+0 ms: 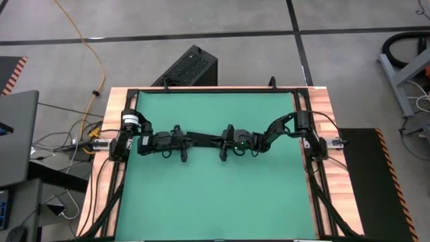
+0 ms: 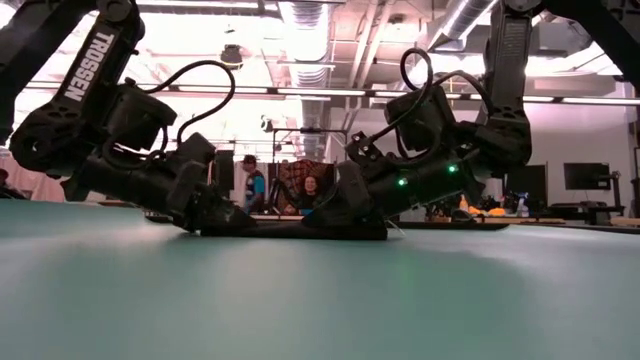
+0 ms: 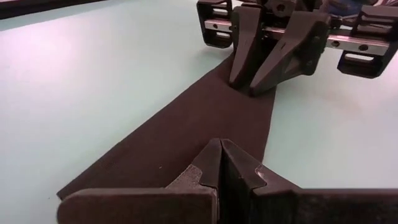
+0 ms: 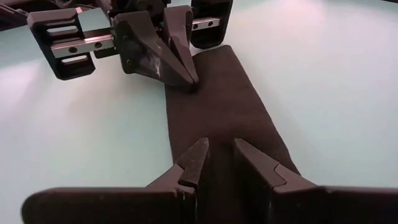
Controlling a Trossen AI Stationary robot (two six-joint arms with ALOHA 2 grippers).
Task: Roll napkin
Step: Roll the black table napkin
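We have the napkin (image 3: 186, 130) as a narrow flat strip mid-table, not yet a tight roll. Our left gripper (image 3: 219, 163) pinches one end fully closed; farther along, the right gripper (image 4: 217, 163), fingers slightly apart, straddles the other.

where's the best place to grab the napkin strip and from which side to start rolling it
Probably at a short end, coming in at a low slant. The napkin lies flat as a narrow strip on the green mat, so only its thin ends offer an edge. The left gripper is shut at one end; the right gripper stands slightly apart over the other.
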